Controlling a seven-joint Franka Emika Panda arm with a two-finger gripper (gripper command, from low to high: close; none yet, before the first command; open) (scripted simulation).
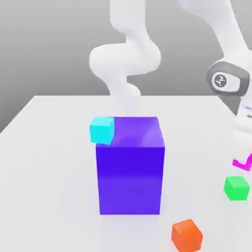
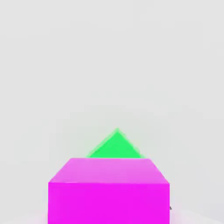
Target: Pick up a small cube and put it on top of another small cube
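Gripper (image 1: 241, 158) is clamping the pink cube (image 1: 241, 166) between its fingertips, holding it up off the table (image 1: 59, 197). Below them the green cube (image 1: 236, 188) is sitting. Off toward the exterior view's left of the hand, the blue block (image 1: 130, 179) is standing, with the cyan cube (image 1: 102, 130) showing at its upper corner; the orange cube (image 1: 186, 236) is lying nearer me than the gripper.

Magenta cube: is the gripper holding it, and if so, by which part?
Yes, the magenta cube appears held by its sides: one of the fingers covers much of a side face, lower edge showing.
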